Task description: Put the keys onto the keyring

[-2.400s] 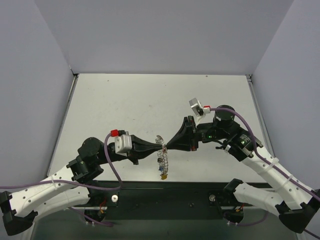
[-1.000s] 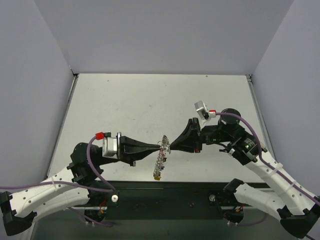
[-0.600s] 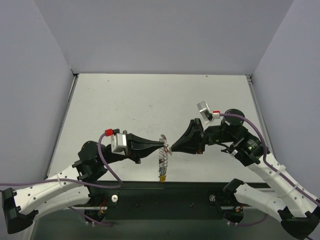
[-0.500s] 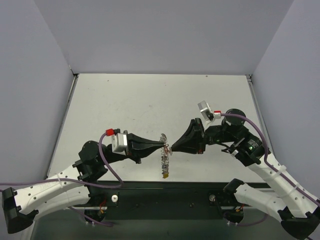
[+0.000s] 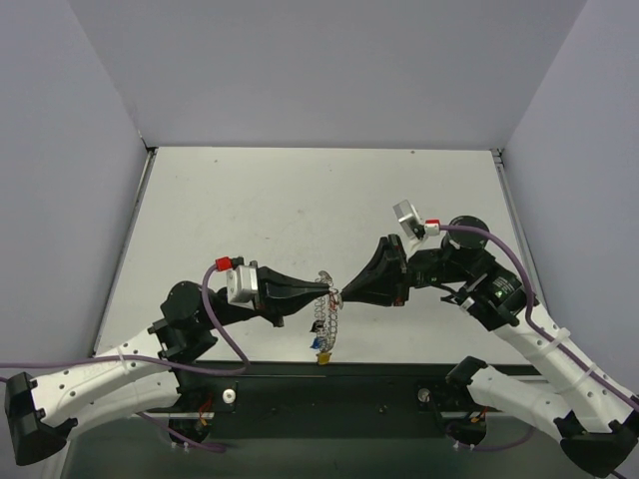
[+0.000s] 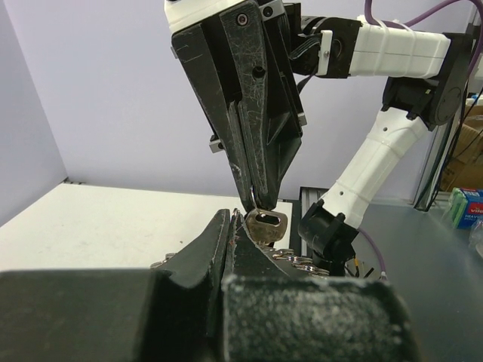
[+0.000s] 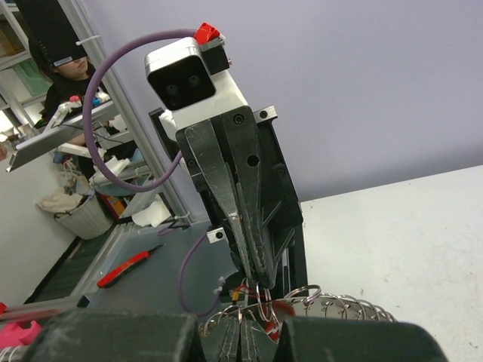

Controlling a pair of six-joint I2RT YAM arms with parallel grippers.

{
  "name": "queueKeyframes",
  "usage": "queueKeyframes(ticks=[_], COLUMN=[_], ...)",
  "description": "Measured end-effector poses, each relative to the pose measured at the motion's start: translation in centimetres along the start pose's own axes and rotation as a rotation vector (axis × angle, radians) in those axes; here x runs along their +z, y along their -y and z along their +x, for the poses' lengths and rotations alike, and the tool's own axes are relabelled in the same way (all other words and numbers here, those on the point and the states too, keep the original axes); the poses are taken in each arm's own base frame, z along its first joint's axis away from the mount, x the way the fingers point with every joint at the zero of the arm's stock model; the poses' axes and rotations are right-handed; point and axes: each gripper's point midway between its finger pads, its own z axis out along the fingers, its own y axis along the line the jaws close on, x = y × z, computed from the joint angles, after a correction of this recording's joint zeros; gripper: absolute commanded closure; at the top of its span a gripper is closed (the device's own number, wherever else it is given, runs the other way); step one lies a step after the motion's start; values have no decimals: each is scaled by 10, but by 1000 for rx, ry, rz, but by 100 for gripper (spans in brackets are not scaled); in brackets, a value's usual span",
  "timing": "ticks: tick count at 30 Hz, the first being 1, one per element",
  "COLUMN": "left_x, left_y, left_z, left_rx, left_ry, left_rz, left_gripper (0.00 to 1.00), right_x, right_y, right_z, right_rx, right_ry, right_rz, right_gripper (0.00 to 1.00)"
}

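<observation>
Both grippers meet tip to tip above the table's near middle. My left gripper is shut on the keyring, a thin wire loop strung with small silver rings that hangs below the tips. Blue and yellow tags dangle at its low end. In the left wrist view my left gripper is shut, and my right gripper comes down from above, pinching a silver key by its slotted head. In the right wrist view my right gripper is shut below the left gripper, with the keyring's small rings fanned to the right.
The white table is walled at the back and on both sides. A dark rail with the arm bases runs along its near edge, just below the hanging keyring.
Over the last second my left gripper has risen and moved slightly right, staying against the right gripper's tips. The keyring has swung and now hangs bowed out instead of straight.
</observation>
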Motion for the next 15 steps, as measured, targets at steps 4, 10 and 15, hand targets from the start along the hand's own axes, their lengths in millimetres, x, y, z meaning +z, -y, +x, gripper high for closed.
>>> queueKeyframes(ticks=[4, 10, 15], left_x=[1, 2, 2], left_y=[0, 0, 0], left_z=[2, 6, 6], left_rx=[-5, -13, -14], left_ry=[-7, -16, -17], left_rz=[3, 3, 4], left_gripper=[100, 100, 100], right_x=[1, 4, 3], right_y=[2, 10, 16], right_z=[0, 2, 2], right_rx=[2, 17, 14], right_ry=[-1, -8, -8], right_rz=[1, 28, 61], right_gripper=[100, 100, 100])
